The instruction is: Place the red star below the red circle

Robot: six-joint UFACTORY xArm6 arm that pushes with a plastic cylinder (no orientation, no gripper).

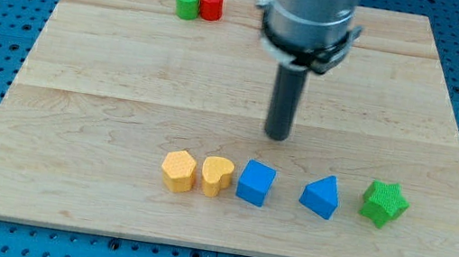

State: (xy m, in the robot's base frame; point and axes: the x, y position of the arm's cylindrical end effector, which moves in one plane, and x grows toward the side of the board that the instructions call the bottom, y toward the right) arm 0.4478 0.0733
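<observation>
The red circle (pixel 212 4) stands near the board's top edge, touching a green circle (pixel 188 3) on its left. No red star shows in the view; the arm may hide it. My tip (pixel 277 136) rests on the board right of centre, a little above the blue cube (pixel 256 183) and far below and to the right of the red circle.
A row of blocks lies near the bottom: yellow hexagon (pixel 178 170), yellow heart (pixel 216 176), blue cube, blue triangle (pixel 320 197), green star (pixel 383 203). The wooden board (pixel 75 124) sits on a blue pegboard. The arm's body (pixel 308 17) covers the top centre.
</observation>
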